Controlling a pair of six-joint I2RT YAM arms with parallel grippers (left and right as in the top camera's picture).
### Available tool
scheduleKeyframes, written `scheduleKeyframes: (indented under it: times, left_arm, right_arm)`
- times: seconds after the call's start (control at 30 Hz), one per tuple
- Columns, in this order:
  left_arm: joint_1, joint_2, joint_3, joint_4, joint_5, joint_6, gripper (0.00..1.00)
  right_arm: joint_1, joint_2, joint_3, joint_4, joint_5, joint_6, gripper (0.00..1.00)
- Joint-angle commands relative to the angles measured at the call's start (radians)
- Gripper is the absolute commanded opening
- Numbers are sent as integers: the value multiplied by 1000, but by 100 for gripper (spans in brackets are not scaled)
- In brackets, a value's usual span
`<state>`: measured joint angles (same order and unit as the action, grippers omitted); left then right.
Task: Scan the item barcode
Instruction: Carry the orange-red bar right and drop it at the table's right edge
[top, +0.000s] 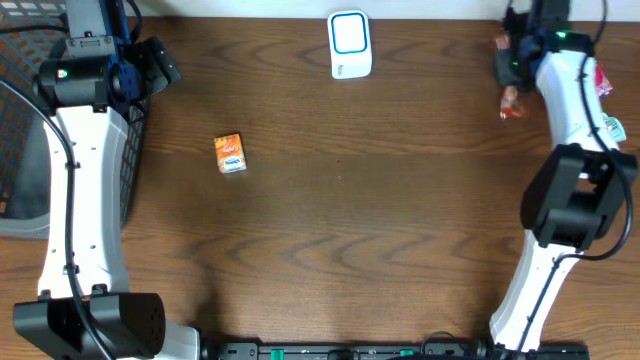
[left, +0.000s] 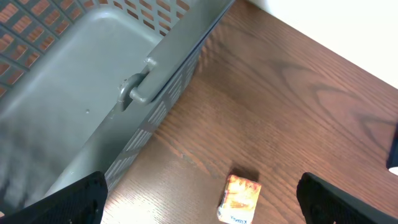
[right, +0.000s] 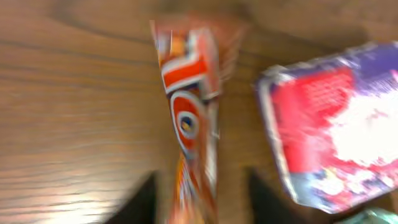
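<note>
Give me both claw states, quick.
Left claw: open, holding nothing.
Right claw: partly open; the view is blurred, with its fingers either side of an orange snack wrapper.

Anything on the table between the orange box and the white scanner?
Nothing: overhead shows only bare table between the orange box and the white scanner.

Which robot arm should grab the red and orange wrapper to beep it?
Probably the right arm. Its pincer hangs right over the wrapper, with one finger on each side. The left pincer is far across the table, by the basket.
</note>
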<state>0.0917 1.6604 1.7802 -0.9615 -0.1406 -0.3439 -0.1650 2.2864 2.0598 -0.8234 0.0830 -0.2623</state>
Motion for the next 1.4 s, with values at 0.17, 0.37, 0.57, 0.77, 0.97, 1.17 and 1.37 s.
scheduleKeyframes:
  times: [0.17,0.37,0.57,0.77,0.97,1.17,1.37]
  left_arm:
    - [14,-13,6,-2,-21,-10,98]
    - [14,-13,6,-2,-21,-10,98]
    - [14,-13,6,-2,-21,-10,98]
    - [14,-13,6,-2,-21,-10,98]
    - [14,-13,6,-2,-21,-10,98]
    - [14,-13,6,-2,-21,-10,98]
    - [14,-13,6,-2,-21,-10,98]
  right_arm:
    - [-64,6,5,-13,-2,141,75]
    - [-34,6,5,-28,-150,146,70]
    - [34,6,5,-23,-204,142,22]
    - [67,25,-35,3,-105,142,2]
    - [50,90,-80,51,-74,180,1]
    - [25,155,-80,85,-74,180,1]
    - [1,192,-80,158,-73,230,1]
